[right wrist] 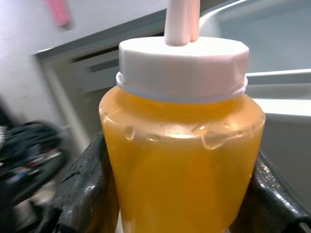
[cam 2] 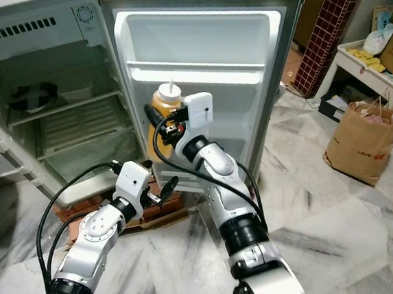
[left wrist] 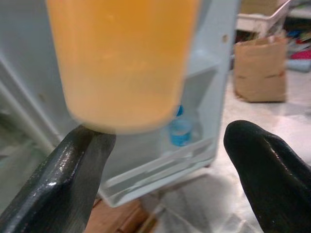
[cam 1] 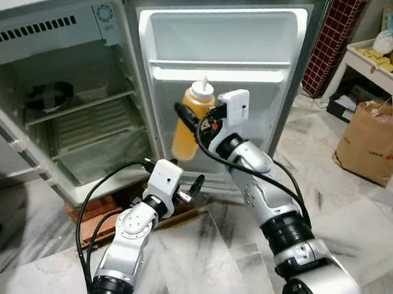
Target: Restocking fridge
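orange squeeze bottle [cam 1: 188, 119] in right gripper [cam 1: 187, 120] beside fridge door [cam 1: 228, 41]

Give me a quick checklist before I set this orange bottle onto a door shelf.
1. Grip: right gripper fingers clamp both sides of the orange bottle - ok.
2. Cap seated on the bottle - ok.
3. Fridge door open - ok.
4. Middle door shelf free above the bottle - ok.
5. Left gripper open below the bottle, clear of the lift path - ok.
6. Bottom door shelf already holds a blue-capped bottle; spare room there - cannot tell.
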Tool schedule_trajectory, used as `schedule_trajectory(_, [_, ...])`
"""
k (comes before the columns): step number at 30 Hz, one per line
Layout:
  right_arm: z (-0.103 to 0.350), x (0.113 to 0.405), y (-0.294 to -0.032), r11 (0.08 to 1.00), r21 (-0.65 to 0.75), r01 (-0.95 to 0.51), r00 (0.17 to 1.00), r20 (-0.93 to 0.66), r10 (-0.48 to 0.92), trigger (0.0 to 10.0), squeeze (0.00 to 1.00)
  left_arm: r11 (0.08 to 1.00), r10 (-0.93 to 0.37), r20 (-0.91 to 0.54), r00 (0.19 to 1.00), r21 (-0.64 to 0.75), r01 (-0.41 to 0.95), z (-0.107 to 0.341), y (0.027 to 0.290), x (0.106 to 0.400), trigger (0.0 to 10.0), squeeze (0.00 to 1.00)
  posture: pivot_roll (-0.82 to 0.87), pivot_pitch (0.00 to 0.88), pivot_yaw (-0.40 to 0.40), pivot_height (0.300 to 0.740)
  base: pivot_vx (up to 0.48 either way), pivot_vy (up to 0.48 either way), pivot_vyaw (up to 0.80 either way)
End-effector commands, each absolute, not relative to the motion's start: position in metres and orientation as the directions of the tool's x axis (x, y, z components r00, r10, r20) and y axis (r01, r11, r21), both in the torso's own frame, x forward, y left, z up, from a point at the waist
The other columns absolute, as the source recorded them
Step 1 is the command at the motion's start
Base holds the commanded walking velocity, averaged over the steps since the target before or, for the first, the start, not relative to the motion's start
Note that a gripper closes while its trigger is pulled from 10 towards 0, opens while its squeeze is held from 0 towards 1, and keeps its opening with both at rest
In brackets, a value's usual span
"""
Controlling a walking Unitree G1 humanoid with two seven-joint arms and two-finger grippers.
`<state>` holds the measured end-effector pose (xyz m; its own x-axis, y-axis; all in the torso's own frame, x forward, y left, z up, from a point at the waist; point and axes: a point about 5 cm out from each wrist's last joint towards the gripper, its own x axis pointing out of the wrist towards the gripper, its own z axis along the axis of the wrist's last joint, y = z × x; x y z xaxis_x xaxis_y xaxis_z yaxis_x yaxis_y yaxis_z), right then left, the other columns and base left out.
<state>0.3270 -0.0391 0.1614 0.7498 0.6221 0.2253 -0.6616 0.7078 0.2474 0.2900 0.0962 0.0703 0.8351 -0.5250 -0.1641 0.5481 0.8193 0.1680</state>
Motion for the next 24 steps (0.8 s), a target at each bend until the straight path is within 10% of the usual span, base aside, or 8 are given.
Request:
schedule_trajectory(1, [0.168, 0.324, -0.039, 0.669, 0.231, -0.706, 0.708, 0.247, 0.662, 10.0, 0.0, 0.839, -0.491, -0.147, 0.859, 0.187, 0.511, 0.074, 0.101, 0.296, 10.0, 0.0, 0.03, 0.012, -0.032, 0.74, 0.0, 0.0, 0.0])
schedule_trajectory(24, [0.155, 0.312, -0.064, 0.621, 0.189, -0.761, 0.648, 0.175, 0.741, 10.0, 0.0, 0.884, -0.388, -0.127, 0.913, 0.228, 0.407, 0.074, 0.126, 0.309, 10.0, 0.0, 0.03, 0.011, -0.027, 0.74, 0.0, 0.0, 0.0])
